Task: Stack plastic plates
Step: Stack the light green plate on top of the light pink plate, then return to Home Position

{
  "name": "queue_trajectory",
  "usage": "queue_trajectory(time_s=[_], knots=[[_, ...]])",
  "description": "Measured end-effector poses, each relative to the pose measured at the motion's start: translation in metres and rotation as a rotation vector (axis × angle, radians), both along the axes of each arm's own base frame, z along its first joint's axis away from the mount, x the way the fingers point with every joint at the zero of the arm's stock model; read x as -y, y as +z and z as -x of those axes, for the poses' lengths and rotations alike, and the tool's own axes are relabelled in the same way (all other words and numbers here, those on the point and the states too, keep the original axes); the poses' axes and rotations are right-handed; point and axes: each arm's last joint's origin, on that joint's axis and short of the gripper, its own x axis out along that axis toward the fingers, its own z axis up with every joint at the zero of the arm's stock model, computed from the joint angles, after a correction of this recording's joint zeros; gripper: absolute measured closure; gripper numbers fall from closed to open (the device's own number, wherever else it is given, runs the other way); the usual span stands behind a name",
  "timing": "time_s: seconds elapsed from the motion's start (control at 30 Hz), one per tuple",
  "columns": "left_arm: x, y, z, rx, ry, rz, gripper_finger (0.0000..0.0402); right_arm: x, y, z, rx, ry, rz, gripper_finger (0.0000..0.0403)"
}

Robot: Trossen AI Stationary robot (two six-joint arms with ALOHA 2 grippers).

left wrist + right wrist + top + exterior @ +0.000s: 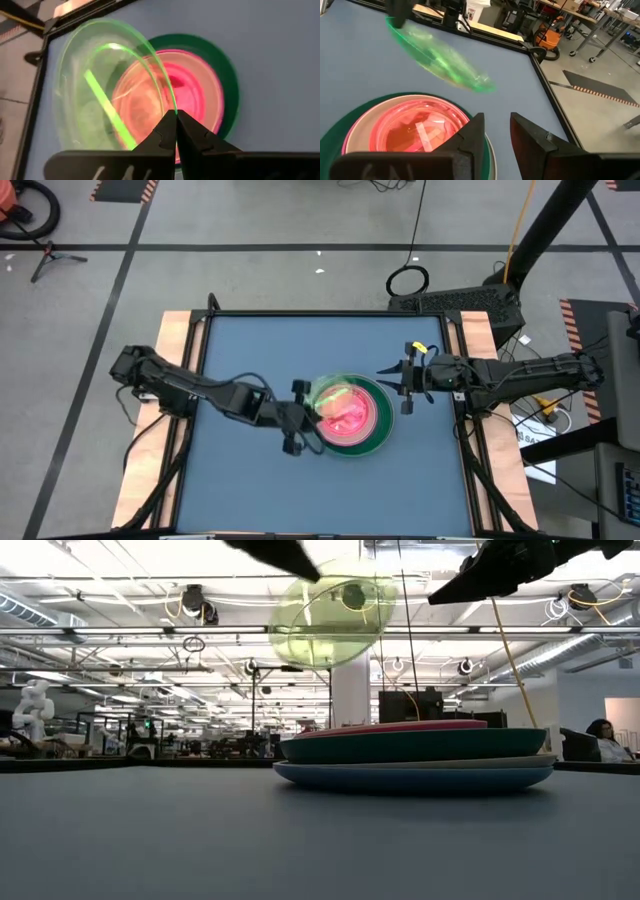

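Note:
A stack of plates [365,442] stands at the table's middle. In the low view a blue plate [415,778] is at the bottom, with a dark green plate [415,745] and a pink one [390,727] higher up. A small translucent pink plate [170,95] lies on top. My left gripper [303,402] is shut on a small translucent green plate [330,390], held above the stack's left part. My right gripper [398,387] is open and empty just right of the stack, above the table. My left gripper pinches the green plate's rim [171,107] between its two fingers, at the edge nearest the gripper. The fingers come from the table's left. The plate [325,610] is lifted clear above the stack and stands tilted.
Bare blue table top [250,480] lies all round the stack. Wooden side rails [175,340] run along the table's left and right edges. A person [603,735] sits in the room far behind the table.

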Motion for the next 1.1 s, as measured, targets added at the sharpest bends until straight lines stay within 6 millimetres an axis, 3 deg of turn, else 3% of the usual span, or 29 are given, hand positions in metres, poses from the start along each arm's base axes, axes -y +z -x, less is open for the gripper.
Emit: queue_trajectory(time_s=[0.1, 0.43, 0.87, 1.1], knots=[[0.008, -0.010, -0.014, 0.035, -0.020, 0.021, 0.0398, 0.000, 0.000, 0.000, 0.000, 0.000, 0.000, 0.0314], [0.015, -0.067, -0.035, -0.112, 0.046, 0.045, 0.0393, 0.000, 0.001, 0.000, 0.008, 0.001, 0.003, 0.0314], [0.011, -0.070, -0.042, -0.089, 0.068, 0.109, 0.0384, 0.000, 0.002, 0.000, 0.016, 0.002, 0.002, 0.0314], [0.008, -0.072, -0.043, -0.095, 0.081, 0.123, 0.0310, 0.000, 0.002, 0.000, 0.016, 0.001, 0.002, 0.0314]])
